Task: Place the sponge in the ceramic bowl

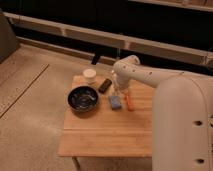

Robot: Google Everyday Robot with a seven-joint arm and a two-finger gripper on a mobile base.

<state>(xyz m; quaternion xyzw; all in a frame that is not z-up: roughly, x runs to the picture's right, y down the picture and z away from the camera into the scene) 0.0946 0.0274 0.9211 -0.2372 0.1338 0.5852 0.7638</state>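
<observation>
Sponge [115, 102] on desk [105, 136], btw ceramic bowl [83, 98] & orange stick [129, 103], not in bowl. Gripper [120, 91] low over sponge's far end; grip state: can't tell. Likely grasp step: centre on sponge, keep clear of stick.

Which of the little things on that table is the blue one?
The sponge, a blue-grey block just below the gripper, between the ceramic bowl and the orange stick. The block behind it is black; the cup is white.
</observation>
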